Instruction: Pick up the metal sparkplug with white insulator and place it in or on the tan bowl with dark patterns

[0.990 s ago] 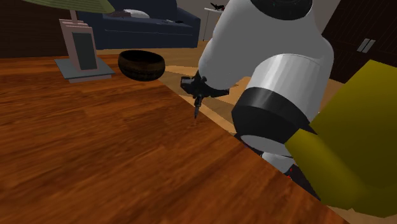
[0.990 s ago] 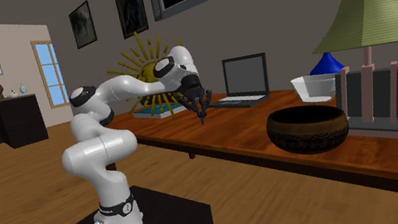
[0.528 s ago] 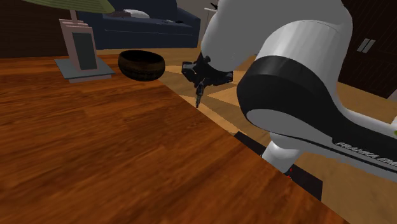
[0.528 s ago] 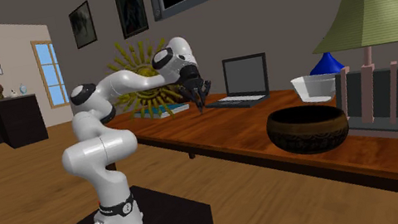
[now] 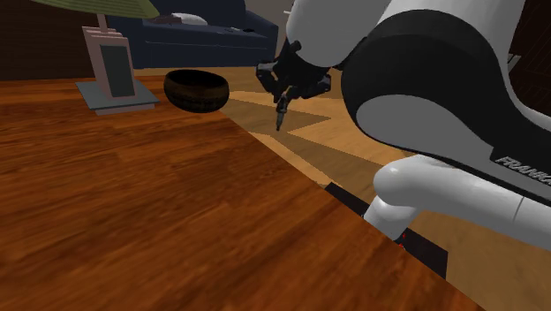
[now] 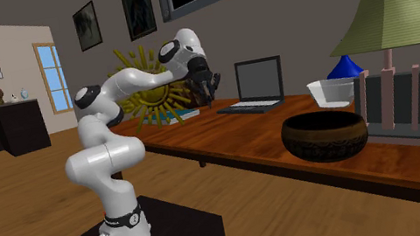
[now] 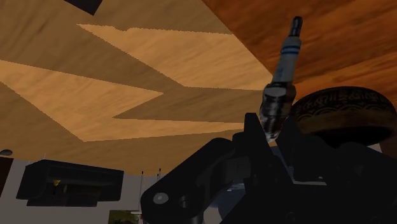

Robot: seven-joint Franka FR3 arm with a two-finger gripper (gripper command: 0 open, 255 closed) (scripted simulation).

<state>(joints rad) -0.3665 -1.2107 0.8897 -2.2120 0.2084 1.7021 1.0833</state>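
End effector grips the sparkplug aloft, well apart from the bowl on the table.

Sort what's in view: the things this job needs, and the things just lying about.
Job: sparkplug, clasped in the gripper; dark patterned bowl.
Lying about: lamp; laptop; white tub.
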